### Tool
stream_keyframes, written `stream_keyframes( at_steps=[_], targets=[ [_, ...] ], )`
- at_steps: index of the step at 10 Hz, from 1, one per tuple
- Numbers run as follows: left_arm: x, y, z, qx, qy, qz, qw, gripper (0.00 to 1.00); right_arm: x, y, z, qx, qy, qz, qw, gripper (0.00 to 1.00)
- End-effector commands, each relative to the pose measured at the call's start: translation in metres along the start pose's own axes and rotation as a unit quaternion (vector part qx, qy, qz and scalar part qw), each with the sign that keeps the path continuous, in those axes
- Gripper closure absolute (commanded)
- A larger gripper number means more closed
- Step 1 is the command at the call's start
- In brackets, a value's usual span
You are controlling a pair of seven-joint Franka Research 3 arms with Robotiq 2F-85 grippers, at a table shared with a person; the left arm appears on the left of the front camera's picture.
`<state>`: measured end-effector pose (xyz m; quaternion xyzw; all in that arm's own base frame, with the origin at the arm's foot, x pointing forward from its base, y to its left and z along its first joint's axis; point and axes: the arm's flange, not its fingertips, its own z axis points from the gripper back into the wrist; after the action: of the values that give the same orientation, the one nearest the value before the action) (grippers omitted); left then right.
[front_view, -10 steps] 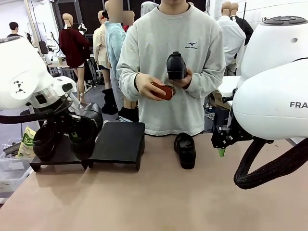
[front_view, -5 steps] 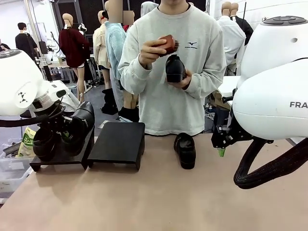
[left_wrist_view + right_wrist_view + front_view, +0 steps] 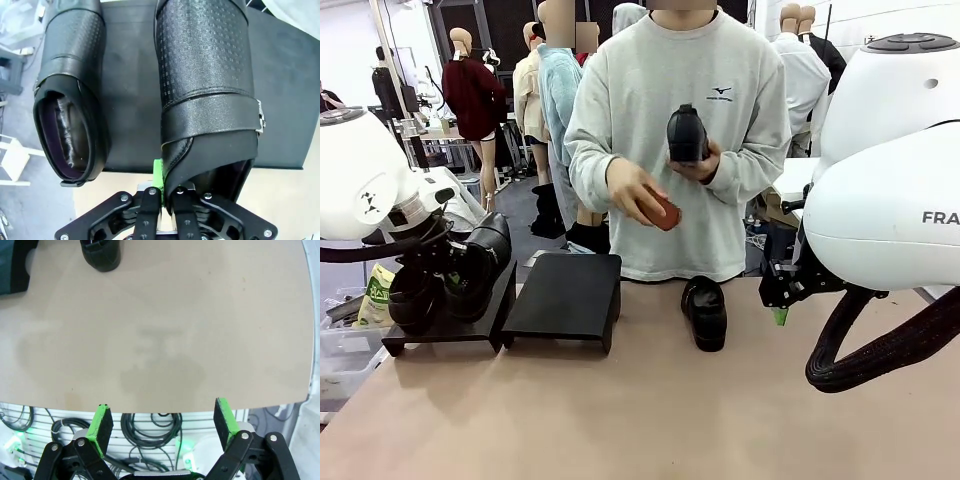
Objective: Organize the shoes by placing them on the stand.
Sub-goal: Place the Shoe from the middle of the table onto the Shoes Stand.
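Lowered to the stand (image 3: 565, 290), the left tool (image 3: 161, 190) grips a tilted shoe (image 3: 205, 75).

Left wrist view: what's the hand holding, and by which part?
The left hand is shut on a black textured buckle-strap shoe, pinching the rim of its opening near the heel, over the matte-black flat stand.
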<state>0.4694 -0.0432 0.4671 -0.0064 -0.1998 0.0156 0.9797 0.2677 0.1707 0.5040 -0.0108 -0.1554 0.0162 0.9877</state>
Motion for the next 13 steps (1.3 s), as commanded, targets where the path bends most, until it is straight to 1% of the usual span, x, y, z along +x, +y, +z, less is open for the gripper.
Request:
stream_keyframes(
  at_steps=[1,2,3,4,7,9,10,12,13],
  targets=[
    [0.001,0.002,0.001,0.001,-0.001,0.002,1.000,1.00,0.000,0.001,-0.004,0.014,0.001,0.003,1.000,0.00],
    [0.008,0.006,-0.003,-0.012,-0.005,-0.017,1.000,1.00,0.000,0.001,-0.004,0.014,0.001,0.003,1.000,0.00],
    [0.014,0.010,-0.006,-0.024,-0.007,-0.022,0.999,1.00,0.000,0.001,-0.004,0.014,0.001,0.003,1.000,0.00],
    [0.017,0.014,-0.010,-0.025,0.001,-0.012,1.000,1.00,0.000,0.001,-0.004,0.014,0.001,0.003,1.000,0.00],
    [0.018,0.016,-0.028,-0.034,0.021,-0.008,0.999,1.00,0.000,0.001,-0.004,0.014,0.001,0.003,1.000,0.00],
    [0.021,0.016,-0.032,-0.032,0.025,-0.002,0.999,1.00,0.000,0.001,-0.004,0.014,0.001,0.003,1.000,0.00],
    [0.021,0.016,-0.034,-0.023,0.029,0.001,0.999,1.00,0.000,0.001,-0.004,0.014,0.001,0.003,1.000,0.00],
    [0.022,0.018,-0.038,0.002,0.020,0.004,1.000,1.00,0.000,0.001,-0.004,0.014,0.001,0.003,1.000,0.00],
    [0.023,0.018,-0.041,0.007,0.024,0.007,1.000,0.87,0.000,0.001,-0.004,0.014,0.001,0.003,1.000,0.00]
  ],
)
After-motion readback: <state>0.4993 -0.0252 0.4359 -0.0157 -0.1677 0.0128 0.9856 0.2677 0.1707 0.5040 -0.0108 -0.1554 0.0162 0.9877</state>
